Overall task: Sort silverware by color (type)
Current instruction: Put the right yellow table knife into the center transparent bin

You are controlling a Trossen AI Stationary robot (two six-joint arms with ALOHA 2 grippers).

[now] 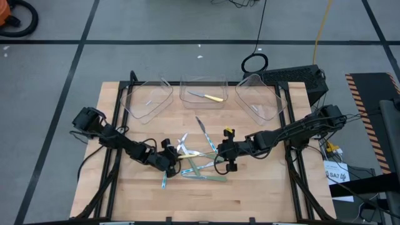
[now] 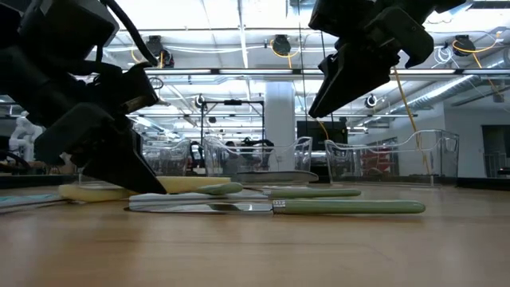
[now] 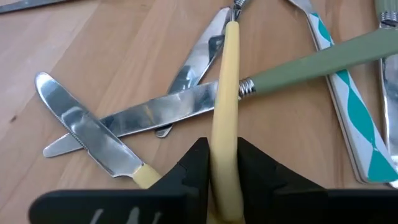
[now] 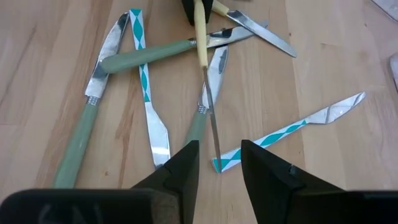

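A heap of silverware (image 1: 197,159) lies on the wooden table: knives with green handles (image 4: 149,53), teal-and-white patterned handles (image 4: 144,74) and yellow handles. My left gripper (image 3: 225,171) is down at the heap's left end, shut on a yellow-handled knife (image 3: 227,93). That knife's handle crosses over a green-handled knife (image 3: 311,62). A second yellow-handled knife (image 3: 93,137) lies beside my left gripper. My right gripper (image 4: 219,165) hangs open above the heap's right end, with nothing between its fingers. One more yellow-handled knife (image 1: 209,96) lies in the middle clear tray (image 1: 203,84). My left gripper pinches the yellow handle near its free end (image 3: 224,158) between its two fingers, one on each side. The fingers slant down from the table's left and lie along the handle. The knife points away from the gripper, resting across the green-handled knife's collar (image 3: 245,87).
Three clear plastic trays stand along the far edge: left (image 1: 150,100), middle, and right (image 1: 259,100). Bare wood lies between the trays and the heap. A black box (image 1: 300,78) and cables sit off the far right corner.
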